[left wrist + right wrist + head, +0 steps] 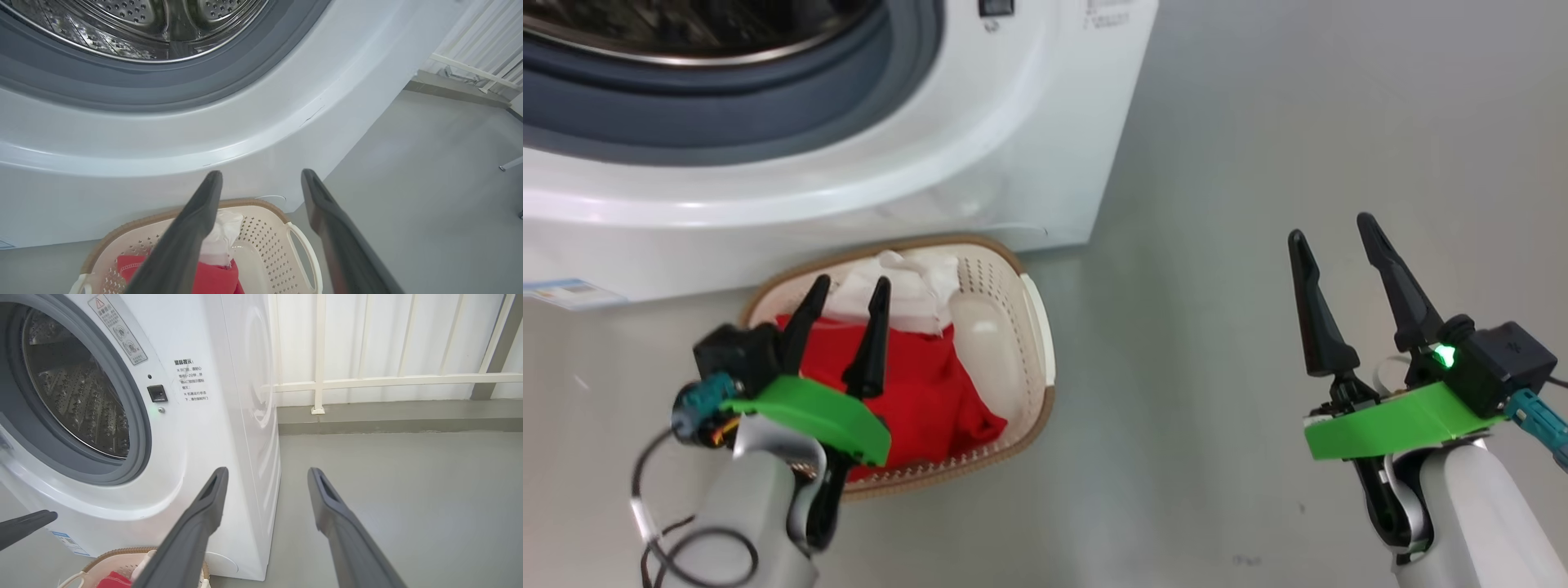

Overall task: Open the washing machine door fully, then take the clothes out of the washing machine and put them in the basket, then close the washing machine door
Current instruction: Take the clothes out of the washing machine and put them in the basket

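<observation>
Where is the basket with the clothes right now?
In the head view the basket sits on the floor at lower left, right in front of the washing machine, below the left gripper.

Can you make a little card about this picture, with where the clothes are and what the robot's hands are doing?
washing machine: white, opening uncovered
drum: no clothes in the part that shows
basket: on the floor, right in front of the washing machine
clothes: red ones and a white one, in the basket
left gripper: open, empty, above the basket
right gripper: open, empty, over the floor
</observation>
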Robot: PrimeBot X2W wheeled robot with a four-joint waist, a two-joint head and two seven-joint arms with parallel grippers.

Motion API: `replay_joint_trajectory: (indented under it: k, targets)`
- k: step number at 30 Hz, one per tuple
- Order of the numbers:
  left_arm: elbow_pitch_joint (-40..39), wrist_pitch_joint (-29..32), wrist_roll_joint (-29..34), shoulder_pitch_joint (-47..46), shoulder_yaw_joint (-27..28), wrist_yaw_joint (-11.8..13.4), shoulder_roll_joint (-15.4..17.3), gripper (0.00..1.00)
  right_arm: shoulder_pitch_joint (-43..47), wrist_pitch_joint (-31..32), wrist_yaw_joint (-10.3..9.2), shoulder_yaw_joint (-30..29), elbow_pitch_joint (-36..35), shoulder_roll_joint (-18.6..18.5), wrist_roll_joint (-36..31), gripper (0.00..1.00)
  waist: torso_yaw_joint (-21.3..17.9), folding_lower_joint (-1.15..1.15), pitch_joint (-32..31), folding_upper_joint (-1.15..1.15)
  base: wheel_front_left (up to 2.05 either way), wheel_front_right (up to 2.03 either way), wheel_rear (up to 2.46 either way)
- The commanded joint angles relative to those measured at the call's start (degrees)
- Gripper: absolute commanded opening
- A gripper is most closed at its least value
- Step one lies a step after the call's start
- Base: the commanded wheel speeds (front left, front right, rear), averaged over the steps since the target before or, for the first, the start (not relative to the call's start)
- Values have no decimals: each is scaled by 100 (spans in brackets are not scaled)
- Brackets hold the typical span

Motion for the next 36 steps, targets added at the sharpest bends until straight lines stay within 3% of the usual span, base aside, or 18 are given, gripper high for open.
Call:
replay_joint_trajectory:
  k: [1,6,15,26,36]
  targets:
    - [-229,-69,102,167,205,82,161,100,120,-36,28,70,-115,0,-96,100,166,0,-298,0,0,0,0]
    - [-1098,-69,367,629,496,284,51,100,264,-36,28,-98,-21,0,-217,100,248,0,-652,0,0,0,0]
    - [-2059,-69,591,1343,823,243,-87,100,513,-36,28,-376,-32,0,-397,100,332,0,-1195,0,0,0,0]
    - [-2657,-70,1009,1957,1161,260,-84,100,995,-36,28,-707,-215,0,-762,100,375,0,-1665,0,0,0,0]
    - [-2806,-70,1154,2305,1433,289,-60,100,1341,-36,28,-854,-375,0,-707,100,336,0,-1880,0,0,0,0]
